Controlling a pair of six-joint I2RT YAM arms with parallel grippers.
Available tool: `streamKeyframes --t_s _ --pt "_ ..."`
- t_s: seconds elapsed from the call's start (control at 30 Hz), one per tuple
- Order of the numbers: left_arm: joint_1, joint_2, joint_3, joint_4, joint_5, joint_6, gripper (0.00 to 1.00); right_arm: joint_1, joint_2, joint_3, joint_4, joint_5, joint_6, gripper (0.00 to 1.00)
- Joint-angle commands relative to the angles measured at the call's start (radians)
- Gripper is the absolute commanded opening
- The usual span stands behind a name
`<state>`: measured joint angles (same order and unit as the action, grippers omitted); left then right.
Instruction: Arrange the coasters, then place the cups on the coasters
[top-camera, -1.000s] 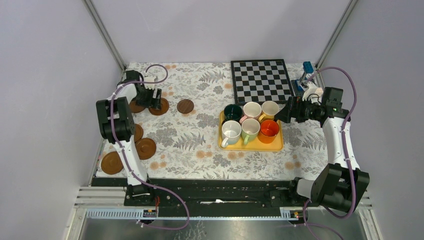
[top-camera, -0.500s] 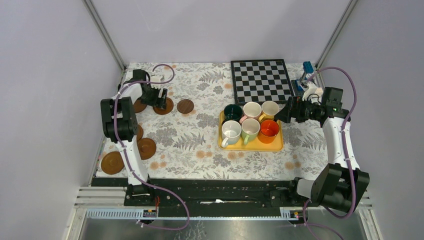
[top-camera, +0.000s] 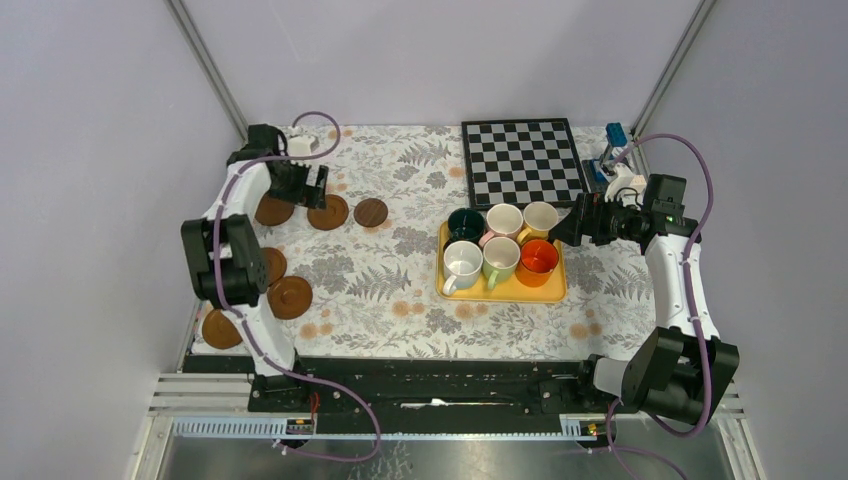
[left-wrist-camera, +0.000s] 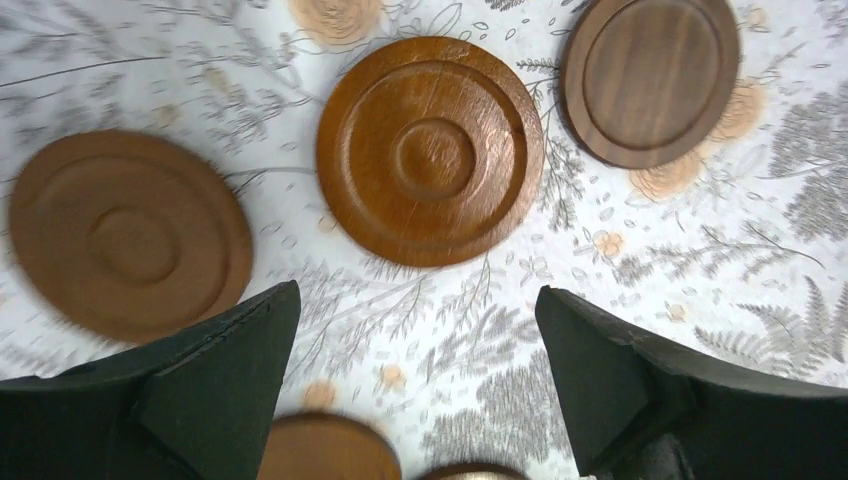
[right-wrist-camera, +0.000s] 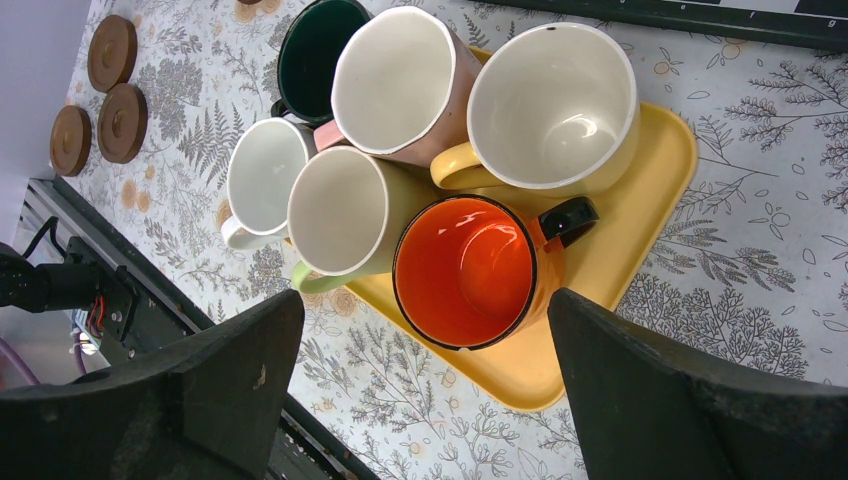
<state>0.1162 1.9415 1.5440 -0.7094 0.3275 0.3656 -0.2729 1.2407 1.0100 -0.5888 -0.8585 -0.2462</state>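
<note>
Three brown coasters lie in a row at the far left: one, one and a darker one. More coasters lie nearer along the left edge. My left gripper hangs open just behind the middle coaster, touching none; its jaws are wide apart over bare cloth. Several cups stand packed on the yellow tray: dark green, pink, cream-yellow, white, light green, orange. My right gripper hovers open by the tray's right end, above the orange cup.
A black-and-white checkerboard lies behind the tray. A small blue and white object sits at the far right corner. Grey walls and metal posts close in the flowered cloth on three sides.
My left gripper has opened, let go of the middle coaster and drawn back toward the far edge. The coaster now lies beside the darker one. The right arm has not moved.
</note>
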Motion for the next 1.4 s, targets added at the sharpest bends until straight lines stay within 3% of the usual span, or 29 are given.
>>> streamKeyframes --t_s 0.0,0.23,0.53,0.8,1.37 --pt "0.063 -0.181 -0.018 -0.078 -0.026 0.003 0.99 0.004 -0.027 0.004 0.009 -0.028 -0.015 1.00" --pt "0.217 -0.392 -0.300 -0.029 -0.072 -0.060 0.99 0.003 -0.028 0.003 0.011 -0.030 -0.013 1.00" --pt "0.277 -0.522 -0.579 0.079 -0.190 0.019 0.95 0.004 -0.005 0.009 0.009 -0.038 -0.007 1.00" --pt "0.293 -0.534 -0.674 0.159 -0.215 0.028 0.92 0.004 0.020 0.035 -0.001 0.001 0.005 1.00" --pt "0.344 -0.437 -0.686 0.168 -0.185 -0.001 0.92 0.004 0.041 0.030 0.011 0.032 0.005 1.00"
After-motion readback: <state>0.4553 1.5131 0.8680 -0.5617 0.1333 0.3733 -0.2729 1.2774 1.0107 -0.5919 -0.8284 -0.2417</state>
